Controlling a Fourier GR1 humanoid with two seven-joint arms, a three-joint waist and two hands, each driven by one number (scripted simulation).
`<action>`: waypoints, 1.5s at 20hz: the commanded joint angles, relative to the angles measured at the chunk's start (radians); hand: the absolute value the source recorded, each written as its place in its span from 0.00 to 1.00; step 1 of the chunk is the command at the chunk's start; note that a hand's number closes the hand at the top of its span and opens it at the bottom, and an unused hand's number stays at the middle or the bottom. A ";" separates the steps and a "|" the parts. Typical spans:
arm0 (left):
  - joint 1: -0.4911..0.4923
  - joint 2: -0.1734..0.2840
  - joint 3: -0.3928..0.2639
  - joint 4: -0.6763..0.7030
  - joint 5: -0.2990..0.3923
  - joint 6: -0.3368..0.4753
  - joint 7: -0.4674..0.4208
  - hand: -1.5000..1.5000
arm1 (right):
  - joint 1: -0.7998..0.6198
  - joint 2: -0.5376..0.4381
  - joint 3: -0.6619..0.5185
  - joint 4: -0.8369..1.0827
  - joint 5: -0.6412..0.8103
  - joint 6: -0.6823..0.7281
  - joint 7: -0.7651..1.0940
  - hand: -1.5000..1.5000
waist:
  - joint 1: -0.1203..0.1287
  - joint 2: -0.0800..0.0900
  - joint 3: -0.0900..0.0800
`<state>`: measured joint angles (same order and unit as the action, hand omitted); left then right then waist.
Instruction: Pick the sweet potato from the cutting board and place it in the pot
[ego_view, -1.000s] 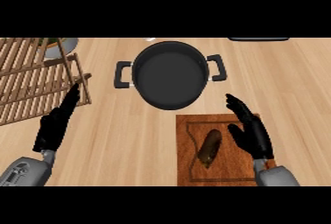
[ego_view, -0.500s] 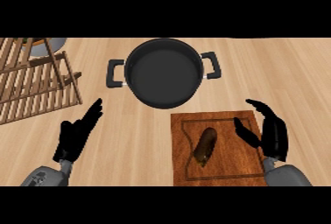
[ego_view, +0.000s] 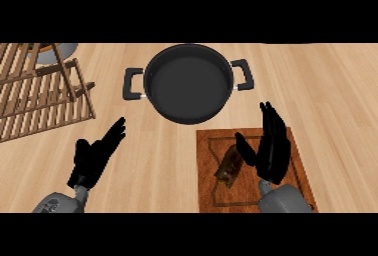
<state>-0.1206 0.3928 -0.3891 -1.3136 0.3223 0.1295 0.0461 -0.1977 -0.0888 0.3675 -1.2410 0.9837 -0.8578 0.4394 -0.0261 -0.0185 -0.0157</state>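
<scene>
The right robot hand (ego_view: 270, 150), fingers straight and holding nothing, hides part of the cutting board (ego_view: 214, 190). The sweet potato (ego_view: 229, 169) lies on that board, just at the hand's 8 o'clock. The pot (ego_view: 188, 82) sits at 12 o'clock on the table (ego_view: 325, 90). The left robot hand (ego_view: 96, 157) is open.

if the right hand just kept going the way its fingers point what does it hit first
Probably bare counter beside the pot. The right hand points up the view past the pot's right handle, though height is unclear.
</scene>
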 joint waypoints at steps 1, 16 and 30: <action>-0.004 -0.001 0.003 -0.006 0.004 -0.007 0.001 0.50 | -0.028 0.084 -0.019 0.026 0.143 0.099 0.241 0.00 | -0.003 0.000 0.001; -0.040 -0.007 0.004 -0.007 -0.003 -0.032 0.040 0.50 | -0.147 0.088 0.148 -0.075 0.075 0.538 1.016 0.00 | 0.038 0.014 0.015; -0.016 -0.015 0.055 0.012 -0.010 -0.064 0.013 0.50 | 0.106 0.088 0.200 -0.354 0.274 0.596 1.012 0.00 | 0.014 0.013 0.015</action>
<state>-0.1522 0.3650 -0.3550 -1.2995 0.3091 0.0797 0.0661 -0.1723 -0.0114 0.5444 -1.5022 1.2053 -0.3006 1.2473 -0.0084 -0.0055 -0.0013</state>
